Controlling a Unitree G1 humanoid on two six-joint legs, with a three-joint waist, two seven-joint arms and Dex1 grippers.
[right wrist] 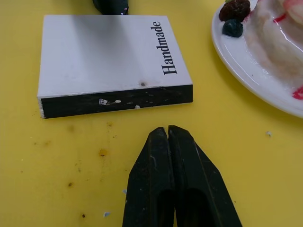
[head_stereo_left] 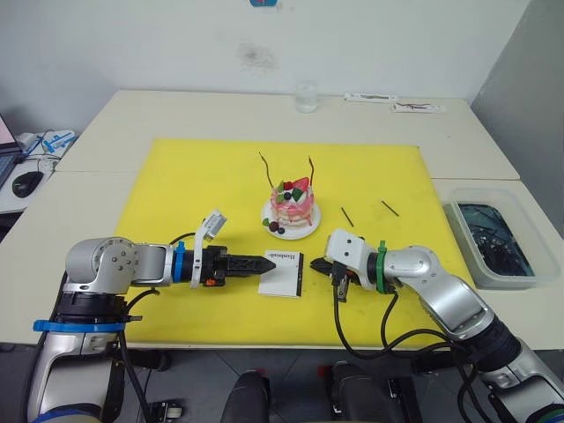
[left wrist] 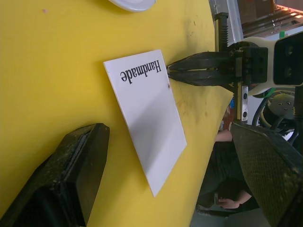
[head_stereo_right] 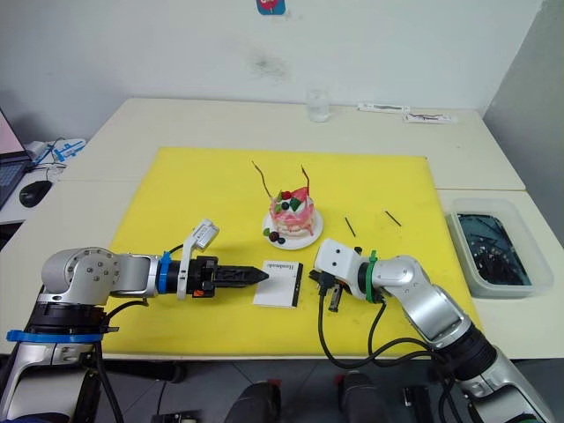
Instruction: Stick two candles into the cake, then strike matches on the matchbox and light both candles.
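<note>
I see both candles (head_stereo_left: 264,168) standing in the cake (head_stereo_left: 292,205). The matchbox (head_stereo_left: 281,274) lies between my end effectors: left (head_stereo_left: 270,263) spread wide at one edge, right (head_stereo_left: 315,263) pinched empty beside the strip. The matches (head_stereo_left: 347,216) lie beyond the right; I should grip one near its tail.

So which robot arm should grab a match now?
Probably the right. The right gripper is on the same side as the two matches, which lie right of the cake. The left gripper is at the matchbox's left edge.
</note>
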